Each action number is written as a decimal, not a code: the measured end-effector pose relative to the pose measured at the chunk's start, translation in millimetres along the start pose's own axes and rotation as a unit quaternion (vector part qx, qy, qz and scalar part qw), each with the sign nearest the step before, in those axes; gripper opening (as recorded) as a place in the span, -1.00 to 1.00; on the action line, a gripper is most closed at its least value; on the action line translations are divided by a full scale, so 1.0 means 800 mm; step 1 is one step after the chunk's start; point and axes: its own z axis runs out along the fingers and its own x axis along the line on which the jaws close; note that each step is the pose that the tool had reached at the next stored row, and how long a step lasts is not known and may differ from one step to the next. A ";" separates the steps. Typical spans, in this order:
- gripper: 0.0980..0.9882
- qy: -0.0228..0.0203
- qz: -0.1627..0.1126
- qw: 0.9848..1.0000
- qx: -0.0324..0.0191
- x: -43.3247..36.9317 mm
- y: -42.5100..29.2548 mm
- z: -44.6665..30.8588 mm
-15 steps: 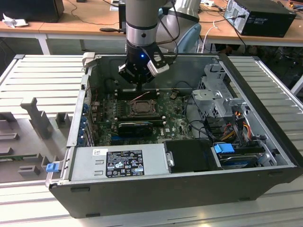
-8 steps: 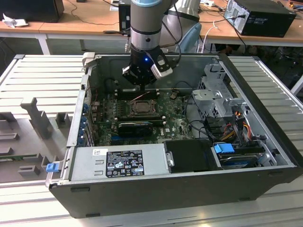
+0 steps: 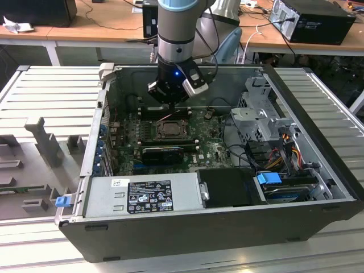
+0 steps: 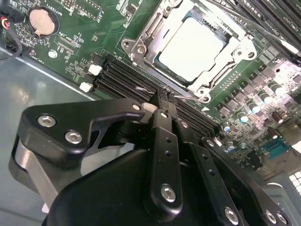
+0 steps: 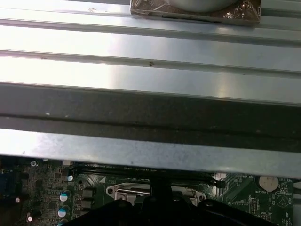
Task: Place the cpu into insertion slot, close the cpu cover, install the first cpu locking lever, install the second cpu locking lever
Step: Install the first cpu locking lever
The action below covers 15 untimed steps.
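Over the open computer case (image 3: 216, 227) on the slatted bench (image 3: 51, 85), the robot's hand (image 3: 172, 94) hovered just beside the insertion slot (image 4: 133, 47), fingers drawn together and gripping nothing visible. The case held a green board (image 3: 210, 148) and a power supply (image 3: 142, 193). The cpu (image 4: 190, 47) sat in the slot with the cpu cover (image 4: 155, 40) down over it, so the lever step looked in hand. A thin wire lever (image 4: 188, 97) lay near the fingertips, and catching it would call for fine aim.
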 end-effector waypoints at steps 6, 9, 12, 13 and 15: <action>-0.98 0.000 0.000 1.000 0.000 -0.007 -0.0008 0.0046; -0.98 0.000 0.000 1.000 0.000 -0.014 -0.0012 0.0095; -0.98 0.000 0.000 1.000 0.000 -0.018 -0.0016 0.0127; -0.98 0.000 0.000 1.000 0.000 -0.019 -0.0017 0.0134; -0.98 0.000 0.000 1.000 0.000 -0.019 -0.0019 0.0152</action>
